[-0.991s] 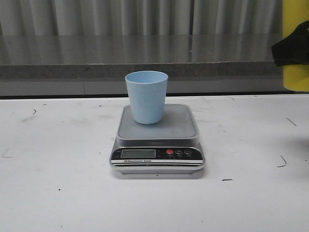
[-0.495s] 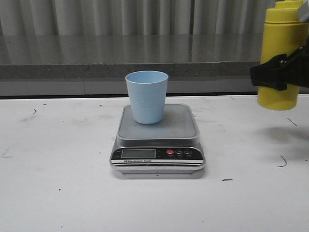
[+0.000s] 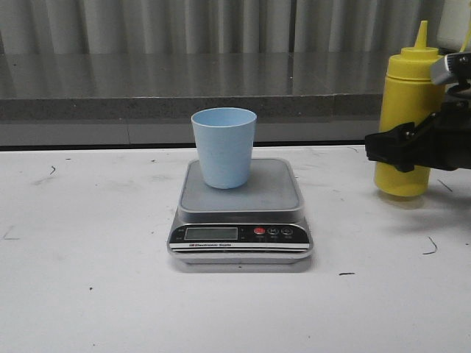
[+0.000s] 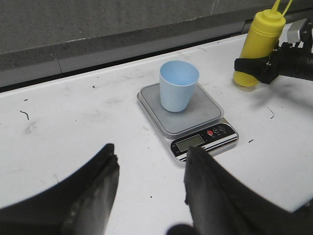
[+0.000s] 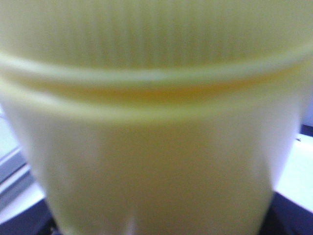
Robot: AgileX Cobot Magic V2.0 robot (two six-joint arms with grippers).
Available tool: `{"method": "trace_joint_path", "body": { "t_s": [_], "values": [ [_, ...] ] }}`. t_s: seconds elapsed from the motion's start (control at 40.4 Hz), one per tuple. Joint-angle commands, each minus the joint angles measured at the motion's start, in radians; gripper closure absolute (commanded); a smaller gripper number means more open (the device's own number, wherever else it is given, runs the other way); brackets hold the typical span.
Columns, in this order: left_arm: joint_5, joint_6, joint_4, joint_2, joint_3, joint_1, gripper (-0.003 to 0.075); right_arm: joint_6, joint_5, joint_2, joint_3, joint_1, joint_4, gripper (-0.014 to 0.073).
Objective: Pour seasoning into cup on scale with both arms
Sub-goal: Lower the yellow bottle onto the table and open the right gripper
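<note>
The light blue cup (image 3: 224,147) stands upright on the grey platform of the silver scale (image 3: 274,193) at mid table. The yellow seasoning bottle (image 3: 407,81) is upright at the far right, its base at or just above the table. My right gripper (image 3: 401,151) is shut around its lower body. In the right wrist view the bottle (image 5: 156,122) fills most of the picture, with the fingers showing at the lower corners. My left gripper (image 4: 149,161) is open and empty, above the table in front of the scale (image 4: 195,117) and cup (image 4: 178,90). It is out of the front view.
A grey raised ledge (image 3: 221,110) runs along the back edge of the white table (image 3: 88,279), with a curtain behind it. The bottle (image 4: 259,39) and right gripper (image 4: 254,66) stand to the right of the scale, near the ledge.
My right gripper has brought the bottle down and to the left, from high at the right edge to table level beside the scale. The cup and scale have not moved.
</note>
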Motion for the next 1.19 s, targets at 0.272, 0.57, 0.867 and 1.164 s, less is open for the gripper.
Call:
{"method": "trace_joint_path", "body": {
  "t_s": [0.272, 0.57, 0.867, 1.164],
  "values": [
    [-0.082, -0.009, -0.003, 0.007, -0.026, 0.002, 0.0407, -0.042, -0.112, -0.010, -0.028, -0.008, 0.035, 0.0041],
    [-0.082, -0.009, -0.003, 0.007, -0.026, 0.002, 0.0407, -0.040, -0.126, -0.012, -0.015, -0.008, 0.036, -0.0061],
    [-0.082, -0.009, -0.003, 0.007, -0.026, 0.002, 0.0407, -0.041, -0.114, -0.101, 0.125, -0.008, 0.156, -0.0061],
    [-0.082, -0.009, -0.003, 0.007, -0.026, 0.002, 0.0407, 0.070, 0.291, -0.346, 0.251, 0.047, 0.162, -0.0061]
  ]
}}
